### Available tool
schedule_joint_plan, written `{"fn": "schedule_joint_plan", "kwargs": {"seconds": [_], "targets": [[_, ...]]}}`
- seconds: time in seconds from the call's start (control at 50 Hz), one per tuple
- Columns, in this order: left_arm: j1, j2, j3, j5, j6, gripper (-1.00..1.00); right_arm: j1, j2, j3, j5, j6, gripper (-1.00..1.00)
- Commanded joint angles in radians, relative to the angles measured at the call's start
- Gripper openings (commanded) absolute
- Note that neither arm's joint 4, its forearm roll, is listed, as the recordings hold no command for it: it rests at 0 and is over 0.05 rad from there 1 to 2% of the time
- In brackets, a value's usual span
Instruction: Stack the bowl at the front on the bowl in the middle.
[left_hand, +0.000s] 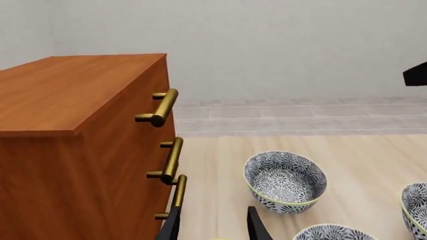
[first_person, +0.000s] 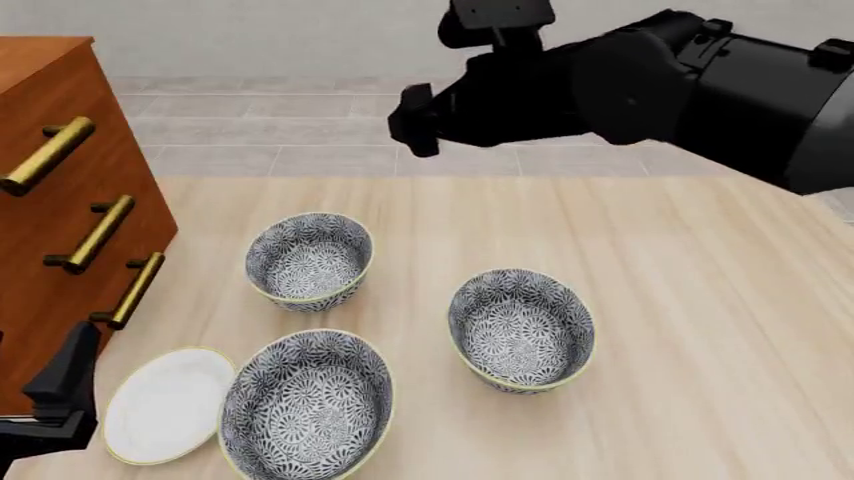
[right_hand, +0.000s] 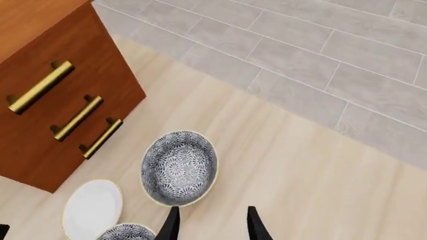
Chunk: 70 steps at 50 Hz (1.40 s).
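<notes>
Right gripper (right_hand: 210, 222) hovers high, jaws apart, empty; it should drop squarely over the front bowl's (first_person: 307, 408) rim, then lift toward the middle bowl (first_person: 521, 328).

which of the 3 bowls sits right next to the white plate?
The bowl at the front, nearest the camera in the front view: its rim meets the white plate. The far-left bowl and the right-hand bowl stand apart from it.
</notes>
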Motion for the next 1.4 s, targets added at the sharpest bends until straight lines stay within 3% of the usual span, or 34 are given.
{"fn": "schedule_joint_plan", "kwargs": {"seconds": [0.02, 0.42, 0.56, 0.88, 1.4], "targets": [[0.000, -0.006, 0.000, 0.006, 0.002, 1.00, -0.009, 0.130, -0.126, 0.041, 0.009, 1.00], [0.004, -0.012, -0.002, 0.003, -0.005, 1.00, 0.002, 0.288, -0.143, -0.006, 0.009, 1.00], [0.006, 0.027, -0.001, -0.036, -0.006, 1.00, 0.016, 0.330, -0.161, -0.012, 0.037, 1.00], [0.004, 0.004, 0.000, -0.008, -0.004, 1.00, 0.026, 0.405, -0.236, 0.000, 0.112, 1.00], [0.014, 0.080, 0.000, -0.078, -0.005, 1.00, 0.021, 0.547, -0.278, -0.035, 0.178, 1.00]]}}
